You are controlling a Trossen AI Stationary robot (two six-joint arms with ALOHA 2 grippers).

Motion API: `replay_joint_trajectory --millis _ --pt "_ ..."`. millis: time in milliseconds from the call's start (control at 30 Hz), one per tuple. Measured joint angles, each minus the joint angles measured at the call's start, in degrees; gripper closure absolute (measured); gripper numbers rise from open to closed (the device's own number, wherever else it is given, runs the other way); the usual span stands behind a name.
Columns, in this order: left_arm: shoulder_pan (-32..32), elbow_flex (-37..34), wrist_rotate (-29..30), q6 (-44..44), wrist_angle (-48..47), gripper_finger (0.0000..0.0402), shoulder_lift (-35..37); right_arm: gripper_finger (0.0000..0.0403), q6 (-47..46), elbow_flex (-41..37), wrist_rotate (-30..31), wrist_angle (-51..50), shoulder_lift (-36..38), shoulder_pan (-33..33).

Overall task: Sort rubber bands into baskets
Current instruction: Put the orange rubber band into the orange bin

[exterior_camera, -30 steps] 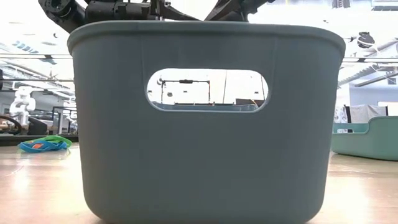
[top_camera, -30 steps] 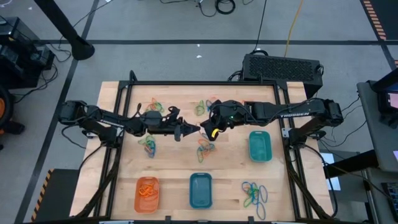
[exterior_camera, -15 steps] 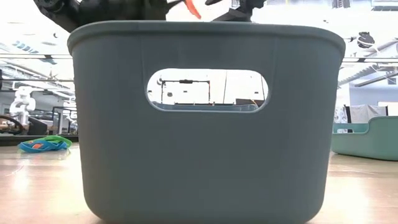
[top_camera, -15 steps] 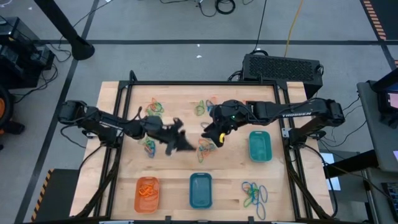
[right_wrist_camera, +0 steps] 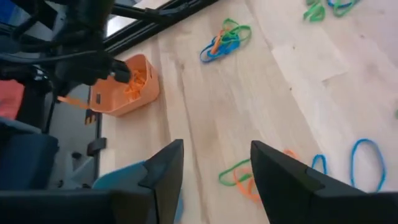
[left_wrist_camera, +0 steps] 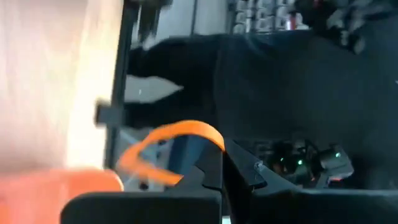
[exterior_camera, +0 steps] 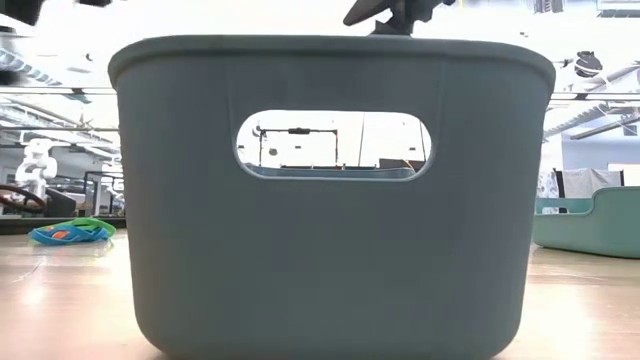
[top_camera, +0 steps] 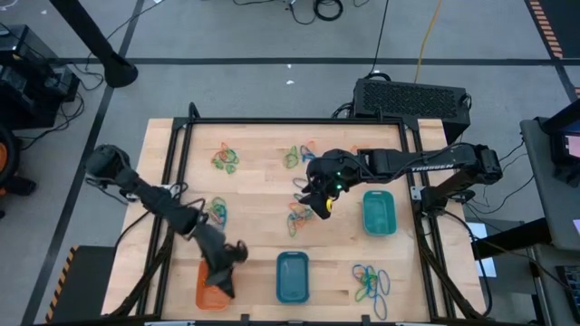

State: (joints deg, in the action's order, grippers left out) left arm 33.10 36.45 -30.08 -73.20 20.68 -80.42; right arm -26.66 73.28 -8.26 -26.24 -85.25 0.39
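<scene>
Rubber bands (top_camera: pixel 298 218) scattered, blue basket (exterior_camera: pixel 330 190) blocking low view

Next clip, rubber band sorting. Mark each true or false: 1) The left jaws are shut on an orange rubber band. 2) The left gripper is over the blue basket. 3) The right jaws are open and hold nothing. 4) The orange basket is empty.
1) True. The left gripper pinches an orange rubber band.
2) False. It hangs over the orange basket, not the blue basket.
3) True. The right gripper stands open over the table's middle, nothing between its jaws.
4) False. Orange bands already lie inside it.
</scene>
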Motion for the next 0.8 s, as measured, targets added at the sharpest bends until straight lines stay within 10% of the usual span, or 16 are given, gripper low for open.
replay_joint_trajectory --millis 367,800 --pt "9.92 0.00 14.61 -13.79 -16.48 0.0401 0.00 0.0225 5.80 0.00 3.80 3.00 -0.02 -1.80" --pt "10.87 0.00 8.89 -16.52 -20.60 0.0347 0.00 0.0225 4.92 0.00 3.69 2.88 -0.02 -2.59"
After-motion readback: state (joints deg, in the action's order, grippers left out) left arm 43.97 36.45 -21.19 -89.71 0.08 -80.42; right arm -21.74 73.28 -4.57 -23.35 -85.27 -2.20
